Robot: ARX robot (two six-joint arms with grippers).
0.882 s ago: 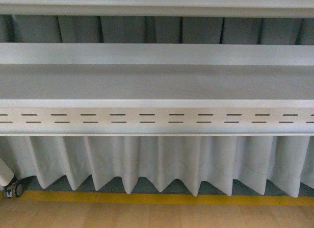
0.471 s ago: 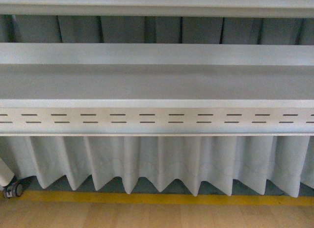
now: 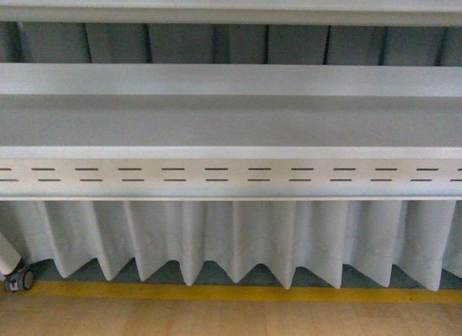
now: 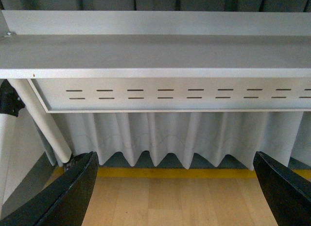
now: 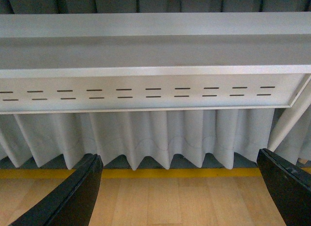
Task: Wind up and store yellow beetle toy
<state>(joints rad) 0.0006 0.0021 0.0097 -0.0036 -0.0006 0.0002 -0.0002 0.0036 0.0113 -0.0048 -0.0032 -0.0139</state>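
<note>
The yellow beetle toy is out of view in every frame. In the left wrist view my left gripper [image 4: 177, 199] stands open, its black fingers [image 4: 63, 201] wide apart with only wooden floor between them. My right gripper [image 5: 180, 199] is open too, black fingers [image 5: 73, 201] spread over bare floor. Neither arm shows in the front view.
A grey metal table [image 3: 231, 123] with a slotted front panel [image 3: 231, 175] fills the front view, a second shelf edge [image 3: 231, 11] above it. A pleated white curtain [image 3: 231, 238] hangs below, over a yellow floor stripe [image 3: 231, 293]. A table leg with a caster [image 3: 18, 278] stands at left.
</note>
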